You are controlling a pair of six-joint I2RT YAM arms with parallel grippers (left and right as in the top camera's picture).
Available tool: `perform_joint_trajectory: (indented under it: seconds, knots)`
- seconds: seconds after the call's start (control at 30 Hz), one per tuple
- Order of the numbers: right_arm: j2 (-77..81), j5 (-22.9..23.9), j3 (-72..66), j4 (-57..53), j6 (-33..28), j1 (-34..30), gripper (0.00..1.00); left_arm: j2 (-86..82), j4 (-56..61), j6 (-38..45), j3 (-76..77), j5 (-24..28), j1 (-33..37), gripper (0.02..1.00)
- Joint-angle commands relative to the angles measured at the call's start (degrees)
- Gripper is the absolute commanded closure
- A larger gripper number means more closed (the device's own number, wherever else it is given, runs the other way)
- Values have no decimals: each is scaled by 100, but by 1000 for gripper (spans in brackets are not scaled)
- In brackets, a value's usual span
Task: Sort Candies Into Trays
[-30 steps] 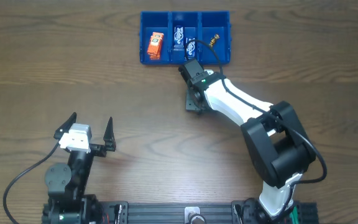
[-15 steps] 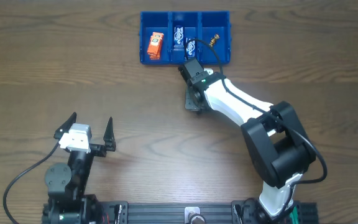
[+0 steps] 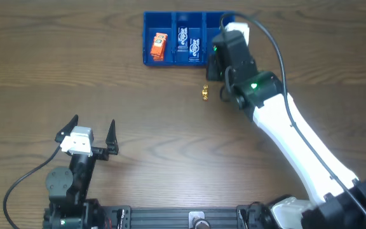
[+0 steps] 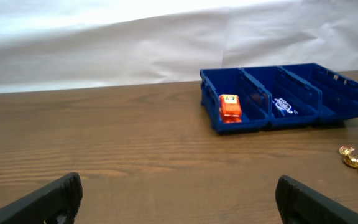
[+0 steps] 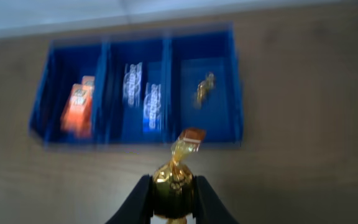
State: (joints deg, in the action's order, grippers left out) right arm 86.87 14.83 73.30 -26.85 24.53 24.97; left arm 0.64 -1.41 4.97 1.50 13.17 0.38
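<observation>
Grip: right gripper (image 5: 173, 194) clamped on gold candy (image 5: 174, 175), raised near tray (image 5: 236, 93) | loose candy (image 3: 205, 93) on table (image 3: 75, 63) near tray front | left gripper (image 3: 94, 121) wide, holding nothing, well apart from the tray.

light: bright, even, diffuse | shadows: soft, faint beside tray (image 4: 291, 120) | backdrop (image 4: 104, 43): washed-out white

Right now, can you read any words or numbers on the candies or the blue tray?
Orange candy: print, too small to read.
Blue candies: white print, too blurred to read.
Gold candy in the right gripper: no print visible.
Blue tray: no label visible.
</observation>
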Motion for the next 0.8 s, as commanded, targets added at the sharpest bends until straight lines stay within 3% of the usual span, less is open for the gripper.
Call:
perform_joint_trajectory:
  seconds: [0.03,0.17,0.5,0.53,0.57,0.63,0.67,0.8]
  knots:
    - [839,229,-2,1139,-570,-404,965,-44,-175,79,-122,37,35,20]
    - [1690,203,107,1978,-837,-544,965,-44,-175,79,-122,35,35,20]
    - [2435,162,221,2533,-960,-551,936,-44,-175,79,-122,37,35,20]
    - [2435,164,221,2533,-960,-551,871,-44,-175,79,-122,35,35,20]
    - [2435,162,221,2533,-962,-551,682,-44,-175,79,-122,35,35,20]
    - [2435,162,221,2524,-960,-549,77,-44,-175,79,-122,37,35,20]
    - [2435,162,221,2514,-962,-549,1,-44,-175,79,-122,37,35,23]
    - [2435,164,221,2490,-962,-542,1,-44,-175,79,-122,37,35,20]
